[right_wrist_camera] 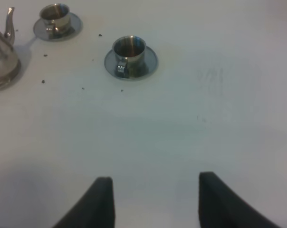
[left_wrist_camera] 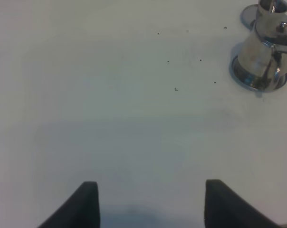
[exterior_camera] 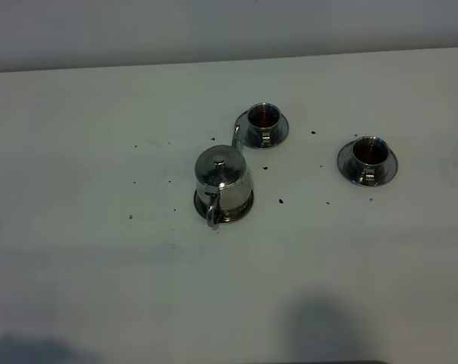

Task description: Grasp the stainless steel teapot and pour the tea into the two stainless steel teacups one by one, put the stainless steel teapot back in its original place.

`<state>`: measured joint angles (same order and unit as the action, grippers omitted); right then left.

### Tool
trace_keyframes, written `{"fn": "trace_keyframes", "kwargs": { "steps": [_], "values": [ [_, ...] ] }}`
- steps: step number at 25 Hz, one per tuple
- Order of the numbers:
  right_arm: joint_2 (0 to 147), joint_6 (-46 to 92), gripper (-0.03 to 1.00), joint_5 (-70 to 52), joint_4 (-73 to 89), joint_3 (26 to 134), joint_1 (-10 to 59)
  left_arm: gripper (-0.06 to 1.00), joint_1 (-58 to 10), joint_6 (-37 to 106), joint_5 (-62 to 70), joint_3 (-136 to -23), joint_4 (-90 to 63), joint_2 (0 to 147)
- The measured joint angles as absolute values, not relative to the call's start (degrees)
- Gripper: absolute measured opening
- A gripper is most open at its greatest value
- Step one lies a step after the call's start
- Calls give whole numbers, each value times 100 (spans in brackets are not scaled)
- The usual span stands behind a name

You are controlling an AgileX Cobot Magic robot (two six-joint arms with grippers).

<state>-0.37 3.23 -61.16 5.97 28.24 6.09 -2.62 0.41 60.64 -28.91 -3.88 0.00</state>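
Note:
The stainless steel teapot (exterior_camera: 222,182) stands upright on its wide steel saucer (exterior_camera: 243,213) near the table's middle, handle toward the front, spout toward the back. It also shows in the left wrist view (left_wrist_camera: 267,52) and the right wrist view (right_wrist_camera: 2,56). Two steel teacups on saucers stand behind and to its right: one (exterior_camera: 263,121) by the spout, one (exterior_camera: 368,155) farther right. Both show in the right wrist view (right_wrist_camera: 55,18) (right_wrist_camera: 129,53) and hold dark liquid. My left gripper (left_wrist_camera: 150,202) and right gripper (right_wrist_camera: 155,197) are open, empty, high over bare table, far from the objects.
The white table (exterior_camera: 100,265) carries small dark specks (exterior_camera: 281,201) around the teapot and cups. The table's back edge meets a pale wall (exterior_camera: 214,30). Neither arm shows in the exterior view; only shadows lie along the front edge.

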Motion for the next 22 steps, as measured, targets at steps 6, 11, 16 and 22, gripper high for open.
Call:
{"fn": "trace_keyframes", "kwargs": {
  "steps": [6, 11, 16, 22],
  "values": [
    [-37, 323, 40, -6116, 597, 2824, 609, 52, -262, 41, 6064, -2891, -388, 0],
    [-37, 329, 40, -6116, 597, 2824, 609, 52, -262, 41, 6064, -2891, -388, 0],
    [-37, 321, 40, -6116, 597, 2824, 609, 52, -262, 47, 6064, -2891, -389, 0],
    [-37, 321, 40, -6116, 597, 2824, 609, 52, -262, 36, 6064, -2891, -389, 0]
  ]
}}
